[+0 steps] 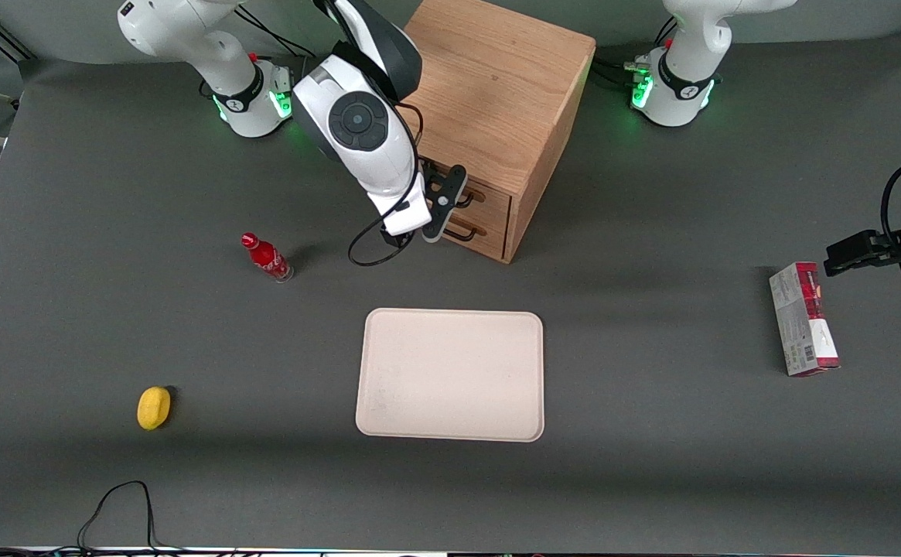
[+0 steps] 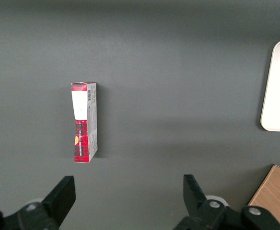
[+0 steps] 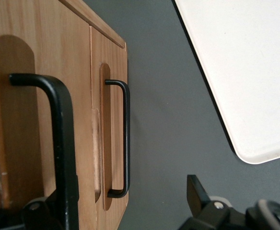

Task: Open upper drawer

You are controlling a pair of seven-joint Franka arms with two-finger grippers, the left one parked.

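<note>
Upper drawer (image 1: 475, 196) of the oak cabinet (image 1: 496, 100) sits flush and closed, its black bar handle (image 3: 58, 143) between the spread fingers of the right gripper (image 1: 450, 203), which are not yet clamped on it. I judge this the grasping step: next, close on the bar, then pull straight out toward the cream tray (image 1: 450, 375), clear of the lower handle (image 3: 123, 139)
</note>
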